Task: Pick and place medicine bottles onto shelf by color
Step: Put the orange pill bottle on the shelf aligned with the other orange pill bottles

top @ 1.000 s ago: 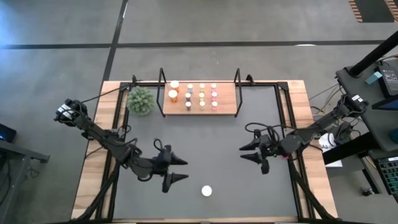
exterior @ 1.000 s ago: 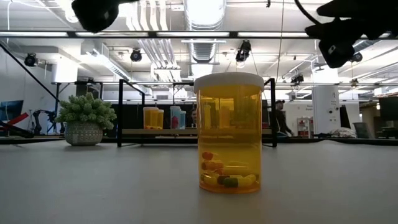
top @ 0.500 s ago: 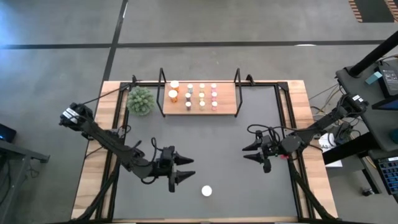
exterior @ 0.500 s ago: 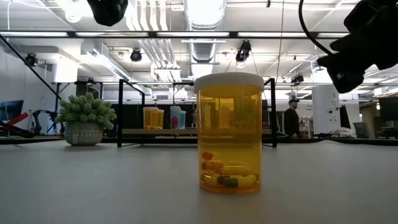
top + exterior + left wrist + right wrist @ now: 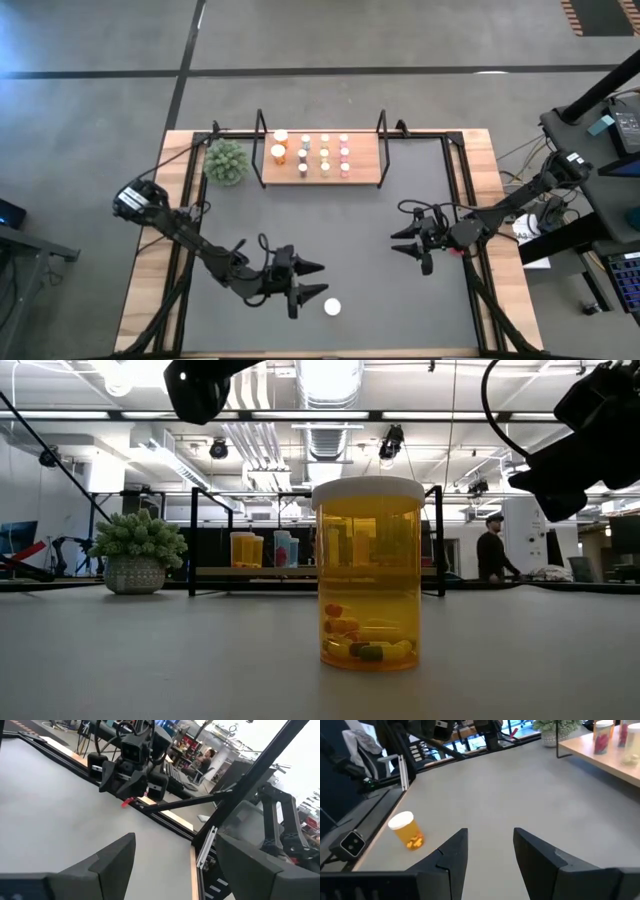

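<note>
Bottle (image 5: pixel 332 307): orange, white cap, upright on worktop (image 5: pixel 360 240) near front edge, well apart from shelf (image 5: pixel 320 175). Few pills inside; judged light, rigid plastic, smooth wall, easily tipped. Grip body mid-height, below cap. Left gripper (image 5: pixel 312 279) well above bottle and to its left, jaws spread, empty. Right gripper (image 5: pixel 402 241) waits mid-worktop, jaws parted, empty.

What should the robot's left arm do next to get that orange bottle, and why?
Probably lower the left gripper a good way and move it over so its open jaws sit around the orange bottle. The bottle stands alone well below the jaws and off to their right, untouched, far from the shelf.
</note>
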{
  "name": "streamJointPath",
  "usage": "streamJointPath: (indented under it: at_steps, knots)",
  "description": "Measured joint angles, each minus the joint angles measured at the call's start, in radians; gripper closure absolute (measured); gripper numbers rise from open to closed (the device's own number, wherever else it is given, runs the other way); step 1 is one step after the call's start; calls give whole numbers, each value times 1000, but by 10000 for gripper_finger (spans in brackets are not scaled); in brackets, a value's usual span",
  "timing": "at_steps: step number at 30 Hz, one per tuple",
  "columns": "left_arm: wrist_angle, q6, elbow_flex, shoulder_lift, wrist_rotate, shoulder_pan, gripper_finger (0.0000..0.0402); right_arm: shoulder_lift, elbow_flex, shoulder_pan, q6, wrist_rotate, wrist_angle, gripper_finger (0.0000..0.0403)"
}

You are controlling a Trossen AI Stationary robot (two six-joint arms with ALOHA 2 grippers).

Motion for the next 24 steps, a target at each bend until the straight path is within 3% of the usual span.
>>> streamJointPath:
  at_steps: [11, 20, 24]
  knots:
    - [0, 3, 38, 8, 2, 9, 143, 1, 0, 0, 7, -2, 0, 255]
    - [-82, 291, 41, 11, 8, 16, 143, 2, 0, 0, 6, -2, 0, 255]
    - [-206, 280, 65, 10, 47, 28, 143, 2, 0, 0, 6, -2, 0, 255]
